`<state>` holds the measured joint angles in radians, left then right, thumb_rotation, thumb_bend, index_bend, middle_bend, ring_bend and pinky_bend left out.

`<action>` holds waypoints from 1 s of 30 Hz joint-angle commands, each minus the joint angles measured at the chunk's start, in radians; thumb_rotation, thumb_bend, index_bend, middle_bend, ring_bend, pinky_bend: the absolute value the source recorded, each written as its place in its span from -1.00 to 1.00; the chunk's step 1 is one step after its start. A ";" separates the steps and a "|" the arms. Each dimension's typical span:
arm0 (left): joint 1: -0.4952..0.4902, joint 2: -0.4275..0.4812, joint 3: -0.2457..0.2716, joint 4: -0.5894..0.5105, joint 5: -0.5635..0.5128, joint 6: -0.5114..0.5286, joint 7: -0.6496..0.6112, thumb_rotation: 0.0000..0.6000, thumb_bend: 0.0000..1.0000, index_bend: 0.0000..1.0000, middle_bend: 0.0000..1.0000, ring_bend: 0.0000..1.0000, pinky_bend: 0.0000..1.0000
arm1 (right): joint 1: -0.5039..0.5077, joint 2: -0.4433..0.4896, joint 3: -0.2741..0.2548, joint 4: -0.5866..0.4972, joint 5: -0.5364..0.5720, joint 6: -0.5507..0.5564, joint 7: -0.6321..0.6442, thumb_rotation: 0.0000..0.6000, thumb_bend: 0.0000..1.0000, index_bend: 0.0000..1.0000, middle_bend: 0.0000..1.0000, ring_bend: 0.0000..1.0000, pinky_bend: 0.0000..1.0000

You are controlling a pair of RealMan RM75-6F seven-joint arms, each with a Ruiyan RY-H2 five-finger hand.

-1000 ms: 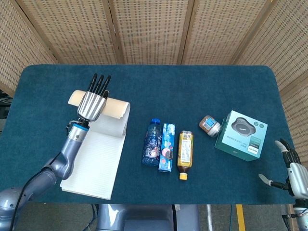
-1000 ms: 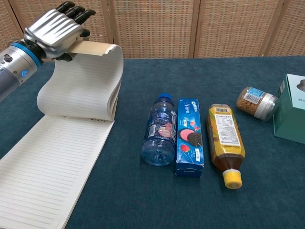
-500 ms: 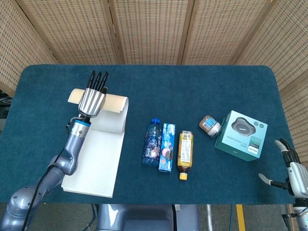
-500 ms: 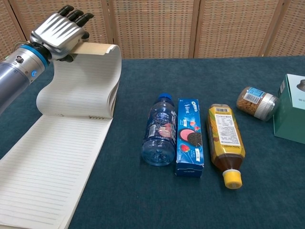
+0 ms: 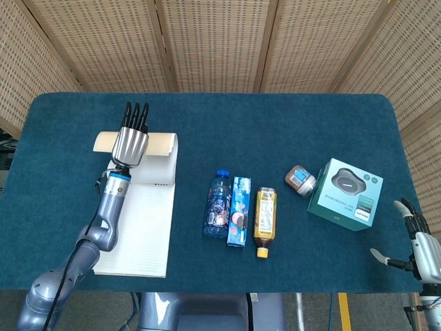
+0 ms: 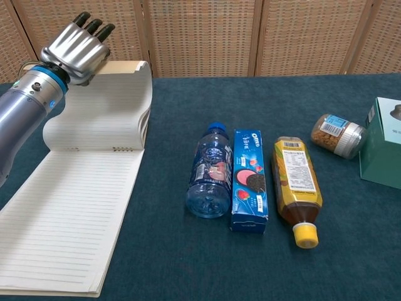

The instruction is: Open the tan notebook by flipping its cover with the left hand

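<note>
The tan notebook (image 5: 138, 221) lies open at the table's left with a lined page (image 6: 69, 219) facing up. Its tan cover (image 5: 162, 143) and some pages (image 6: 100, 119) are turned back in a curl at the far end. My left hand (image 5: 131, 141) lies over that turned cover (image 6: 125, 66) with its fingers straight and pointing away. In the chest view the left hand (image 6: 74, 49) seems to pinch the cover, with the thumb tucked under it. My right hand (image 5: 418, 243) hovers open at the lower right table edge, holding nothing.
A water bottle (image 5: 218, 203), a blue cookie box (image 5: 238, 210) and a yellow bottle (image 5: 264, 221) lie side by side at the middle. A small jar (image 5: 300, 180) and a teal box (image 5: 344, 193) sit to the right. Wicker screens stand behind the table.
The left hand has carried the cover further back and down. The curl of pages still stands, and the notebook has straightened on the table. The right hand has not moved.
</note>
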<state>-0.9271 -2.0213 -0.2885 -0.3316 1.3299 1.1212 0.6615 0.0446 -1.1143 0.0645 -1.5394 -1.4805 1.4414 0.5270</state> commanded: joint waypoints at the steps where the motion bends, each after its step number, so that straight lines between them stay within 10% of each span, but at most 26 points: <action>1: 0.002 -0.007 -0.006 0.004 -0.018 -0.018 0.033 1.00 -0.01 -0.49 -1.00 -1.00 -1.00 | 0.000 0.001 0.000 0.000 -0.001 0.001 -0.001 1.00 -0.89 -0.98 -1.00 -1.00 -1.00; 18: 0.021 0.027 -0.027 -0.093 -0.064 0.014 0.047 1.00 -0.28 -0.84 -1.00 -1.00 -1.00 | -0.001 0.002 0.000 -0.004 -0.003 0.002 -0.002 1.00 -0.89 -0.98 -1.00 -1.00 -1.00; 30: 0.173 0.183 -0.020 -0.550 -0.066 0.175 -0.078 1.00 -0.85 -0.84 -1.00 -1.00 -1.00 | -0.001 0.003 -0.002 -0.003 -0.006 0.003 -0.011 1.00 -0.89 -0.97 -1.00 -1.00 -1.00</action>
<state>-0.8185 -1.9017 -0.3191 -0.7501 1.2575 1.2307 0.6270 0.0439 -1.1118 0.0626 -1.5422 -1.4862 1.4445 0.5158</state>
